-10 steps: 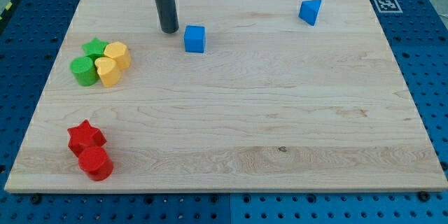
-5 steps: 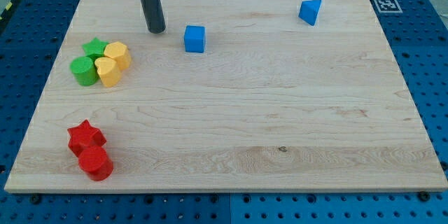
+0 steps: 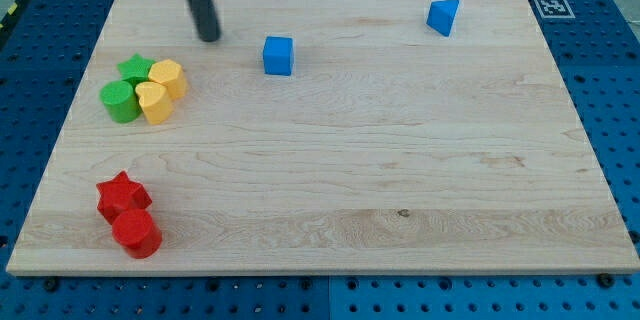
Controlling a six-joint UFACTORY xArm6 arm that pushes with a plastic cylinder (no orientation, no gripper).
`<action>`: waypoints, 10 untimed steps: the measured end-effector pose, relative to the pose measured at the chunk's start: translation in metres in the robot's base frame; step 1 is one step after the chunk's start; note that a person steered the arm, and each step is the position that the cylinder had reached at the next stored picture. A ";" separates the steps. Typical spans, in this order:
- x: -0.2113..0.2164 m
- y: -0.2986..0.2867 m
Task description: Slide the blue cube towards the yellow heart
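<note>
The blue cube (image 3: 278, 56) sits on the wooden board (image 3: 330, 160) toward the view's top, left of centre. The yellow heart (image 3: 152, 102) lies at the view's left in a cluster, touching a yellow rounded block (image 3: 168, 78). My tip (image 3: 208, 36) is on the board to the left of the blue cube and slightly above it, with a clear gap between them. It is above and right of the yellow heart.
A green star (image 3: 135, 66) and a green cylinder (image 3: 120, 102) adjoin the yellow blocks. A red star (image 3: 122, 194) and a red cylinder (image 3: 137, 233) sit at the bottom left. A blue triangular block (image 3: 443, 16) lies at the top right.
My tip has moved left, away from the blue cube, and slightly up. No block has moved.
</note>
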State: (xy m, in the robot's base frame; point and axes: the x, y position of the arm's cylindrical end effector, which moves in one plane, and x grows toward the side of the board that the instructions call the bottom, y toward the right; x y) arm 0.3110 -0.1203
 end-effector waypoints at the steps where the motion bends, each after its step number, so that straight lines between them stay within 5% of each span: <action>1: 0.005 0.075; 3: 0.057 0.065; 10: 0.078 0.047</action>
State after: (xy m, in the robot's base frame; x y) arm 0.3894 -0.0729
